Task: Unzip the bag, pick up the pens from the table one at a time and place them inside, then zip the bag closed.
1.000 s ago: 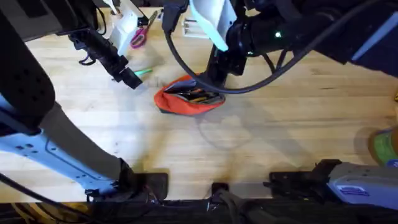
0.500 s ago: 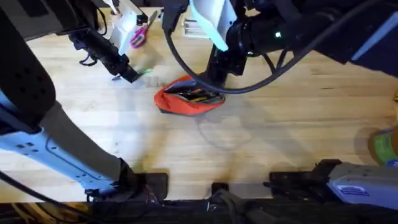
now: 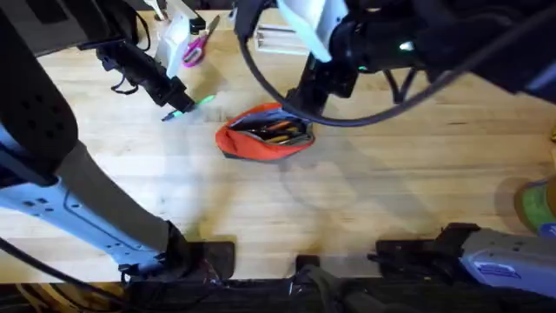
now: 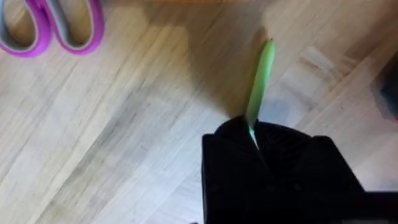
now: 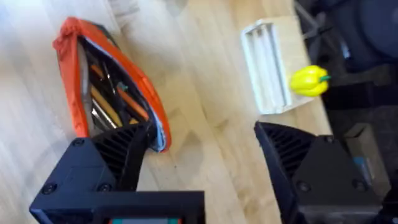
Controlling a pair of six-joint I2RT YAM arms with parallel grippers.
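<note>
The orange-red bag [image 3: 265, 136] lies unzipped in the middle of the table [image 3: 365, 191], with slim orange and dark items showing in its opening [image 5: 109, 93]. A light green pen [image 3: 201, 101] sits left of the bag, and my left gripper [image 3: 176, 109] is shut on it. In the left wrist view the pen [image 4: 261, 74] sticks out from between the black fingers [image 4: 252, 134]. My right gripper [image 3: 306, 103] hovers at the bag's far right end. It is open [image 5: 205, 158], with one finger [image 5: 118, 155] beside the bag's end and nothing between the jaws.
Pink-handled scissors [image 3: 193, 50] lie at the back left, near the left arm. A white tray [image 3: 276, 36] with a small yellow object [image 5: 309, 81] beside it sits at the back. A green object [image 3: 540, 204] is at the right edge.
The left gripper shifted slightly onto the green pen and now grips it. The right arm moved a little right and back from the bag's opening.
</note>
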